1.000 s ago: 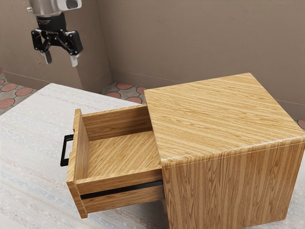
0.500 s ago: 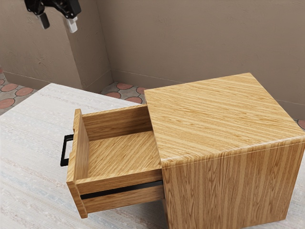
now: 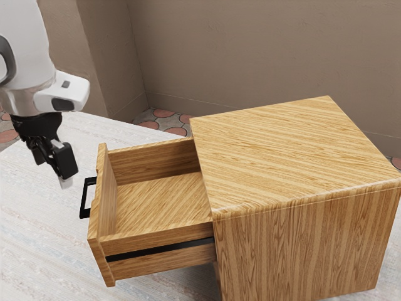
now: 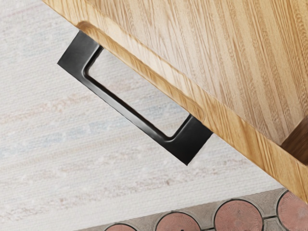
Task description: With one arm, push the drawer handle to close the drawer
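Drawer [image 3: 163, 200] is open, sticking out of the wooden cabinet [image 3: 282, 157] toward the ext view's left; its black handle [image 4: 126, 112] is fixed on the outer face of the drawer front [image 3: 108, 194], a flat rectangular loop w/ an open middle; black runner [image 3: 160, 249] shows along the drawer's side, the one nearer the ext cam

White & grey arm [image 3: 22, 56] comes in at the ext view's left; black gripper [image 3: 65, 180] hangs from it, tilted, lower end near the handle & on its outer side, i.e. the side away from the cabinet; a small gap shows btwn the two in the ext view; can't tell from these pics whether the gripper is open or closed

Wrist view looks down on the handle, the top edge of the drawer front & part of the drawer's inside; handle's ends meet the wood, its long bar runs abt parallel to the front; pale table surface shows thru the loop

Cabinet stands on the whitish table [image 3: 37, 238], which has faint pink & bluish streaks; beyond the table edge is the floor [image 3: 164, 113] w/ rounded reddish tiles set in grey; brown wall [image 3: 250, 63] stands behind, w/ a corner toward the ext view's left
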